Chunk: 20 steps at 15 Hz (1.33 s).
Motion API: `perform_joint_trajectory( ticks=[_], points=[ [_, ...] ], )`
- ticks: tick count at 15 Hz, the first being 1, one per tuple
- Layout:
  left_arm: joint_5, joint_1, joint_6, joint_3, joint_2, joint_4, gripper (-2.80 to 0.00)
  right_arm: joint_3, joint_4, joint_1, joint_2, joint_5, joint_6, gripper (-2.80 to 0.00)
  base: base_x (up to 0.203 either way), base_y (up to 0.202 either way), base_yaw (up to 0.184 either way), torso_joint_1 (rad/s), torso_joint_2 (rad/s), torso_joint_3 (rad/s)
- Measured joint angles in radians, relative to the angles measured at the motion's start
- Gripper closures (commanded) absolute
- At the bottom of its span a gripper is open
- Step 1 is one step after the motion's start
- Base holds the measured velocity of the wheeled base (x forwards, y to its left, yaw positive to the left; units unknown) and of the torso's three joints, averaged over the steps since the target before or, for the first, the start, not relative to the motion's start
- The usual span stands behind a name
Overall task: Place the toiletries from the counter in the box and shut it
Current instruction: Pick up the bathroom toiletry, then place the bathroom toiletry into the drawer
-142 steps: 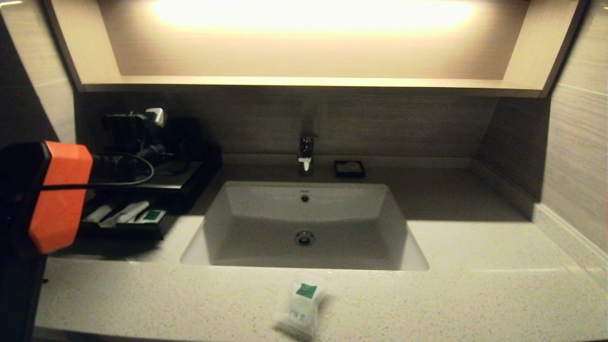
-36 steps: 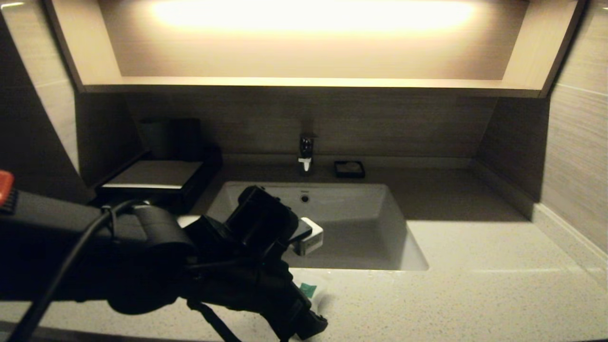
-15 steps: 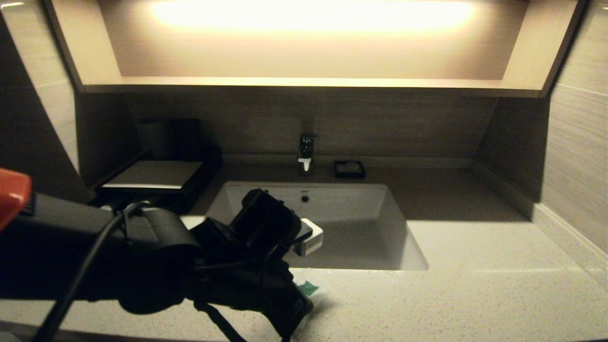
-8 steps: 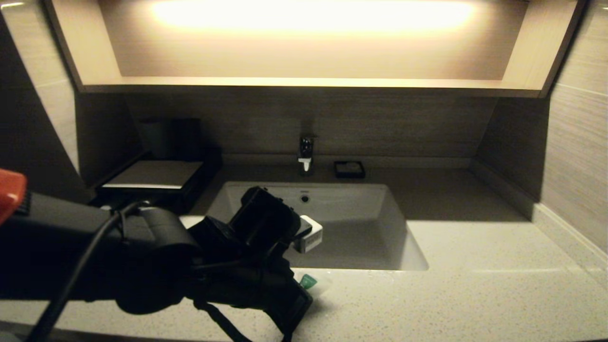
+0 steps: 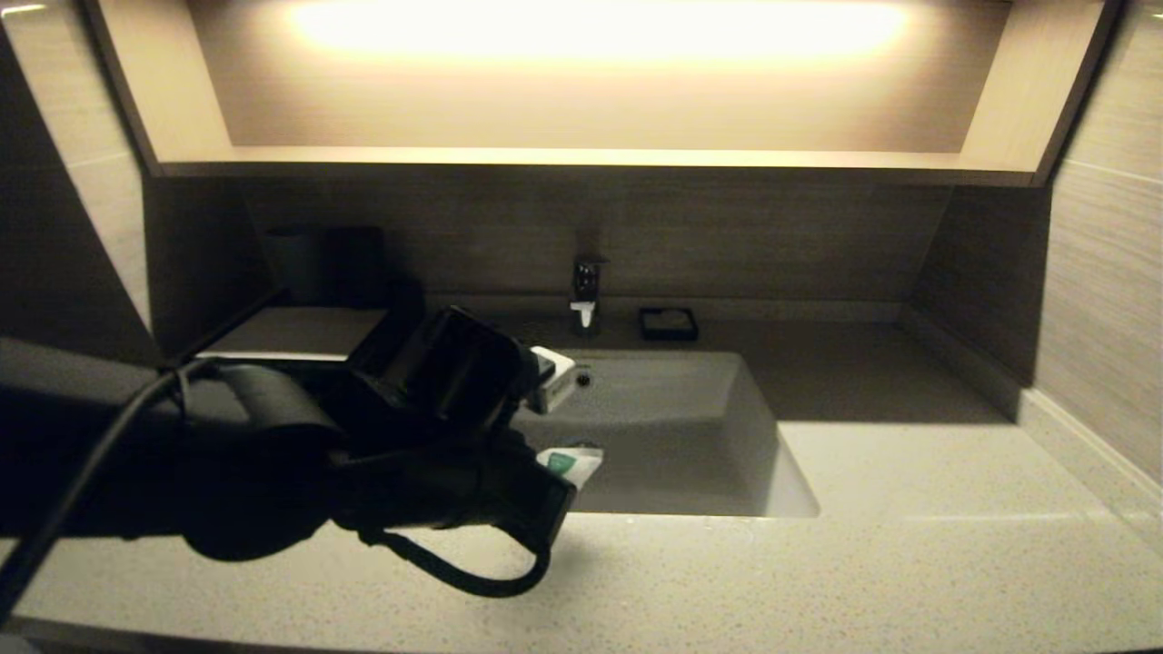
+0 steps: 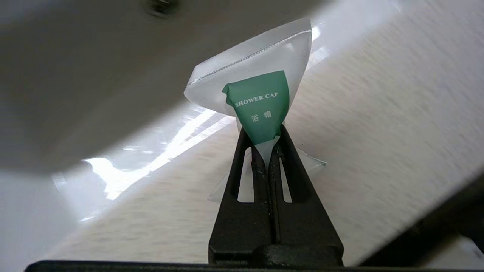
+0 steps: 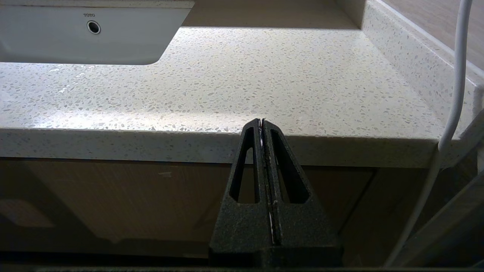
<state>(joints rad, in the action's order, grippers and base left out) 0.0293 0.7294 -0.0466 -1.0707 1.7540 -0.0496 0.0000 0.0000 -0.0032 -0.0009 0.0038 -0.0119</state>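
Observation:
The small white pillow-like pouch (image 6: 261, 87) with a green "SHOWER CAP" label hangs pinched between the fingers of my left gripper (image 6: 266, 141), which is shut on it. In the head view the pouch (image 5: 571, 465) is lifted clear of the pale speckled counter (image 5: 818, 563), over the front left part of the white basin (image 5: 690, 427). The black box (image 5: 300, 331) with its pale top stands at the back left; my left arm hides its front. My right gripper (image 7: 261, 121) is shut and empty, low in front of the counter's edge (image 7: 151, 145).
A chrome tap (image 5: 586, 295) and a small black square dish (image 5: 668, 322) stand behind the basin. Dark tumblers (image 5: 318, 263) stand behind the box. A raised ledge (image 5: 1081, 445) borders the counter on the right, and a lit shelf (image 5: 591, 159) runs overhead.
My left gripper closed on the pouch at the counter's front edge, then lifted it up and back, over the basin. The spot where it lay is now bare.

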Motion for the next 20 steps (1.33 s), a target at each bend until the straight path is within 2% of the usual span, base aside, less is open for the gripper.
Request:
perform_joint_trajectory(
  ticks=[4, 12, 16, 20],
  points=[
    [0.021, -0.129, 0.0, -0.031, -0.028, -0.009, 0.0, 0.0, 0.0, 0.0, 0.0, 0.0, 0.0, 0.0, 0.0, 0.0, 0.0, 0.0, 0.0, 0.0],
    [0.023, -0.483, 0.032, -0.084, -0.053, -0.02, 0.0, 0.0, 0.0, 0.0, 0.0, 0.0, 0.0, 0.0, 0.0, 0.0, 0.0, 0.0, 0.0, 0.0],
    [0.022, -0.611, 0.034, -0.129, -0.023, -0.023, 0.0, 0.0, 0.0, 0.0, 0.0, 0.001, 0.0, 0.0, 0.0, 0.0, 0.0, 0.0, 0.0, 0.0],
    [0.022, -0.679, 0.029, -0.168, 0.01, -0.028, 0.0, 0.0, 0.0, 0.0, 0.0, 0.0, 0.0, 0.0, 0.0, 0.0, 0.0, 0.0, 0.0, 0.0]
  ],
)
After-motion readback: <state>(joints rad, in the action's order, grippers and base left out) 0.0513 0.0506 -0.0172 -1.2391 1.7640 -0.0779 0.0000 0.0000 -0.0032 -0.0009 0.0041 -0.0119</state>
